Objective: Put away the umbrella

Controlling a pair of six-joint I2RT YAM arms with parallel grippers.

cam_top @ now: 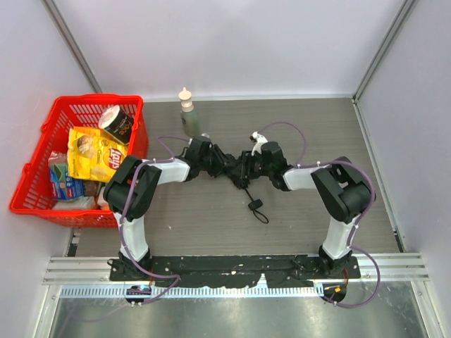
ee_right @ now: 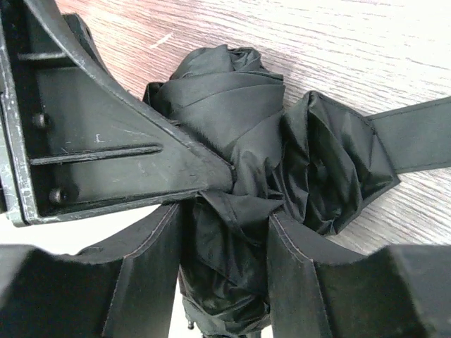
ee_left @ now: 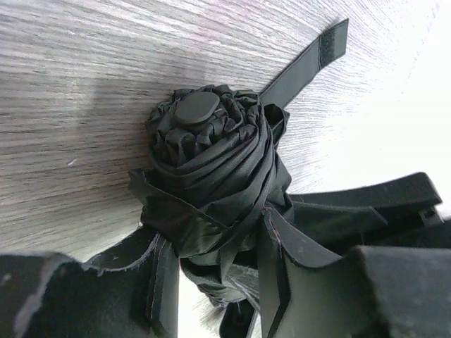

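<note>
Tension matters here: you have the umbrella (cam_top: pixel 240 169) low over the middle of the table (cam_top: pixel 317 127), between the arms. Your left gripper (ee_left: pixel 218 264) clamps the rolled canopy below its cap, and your right gripper (ee_right: pixel 225 267) is opening around the bunched fabric beside it. Hold one grip firm so the pleats cannot unroll, then wind the loose closure strap (ee_left: pixel 303 67) round the bundle. No writing shows on the umbrella. Print on the yellow packet (cam_top: pixel 95 156) in the red basket (cam_top: pixel 91 99) is too small to read.

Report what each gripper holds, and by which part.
The umbrella: left gripper has jaws closed on its bunched canopy fabric; right gripper is opening, with the fabric loose between its jaws.
</note>
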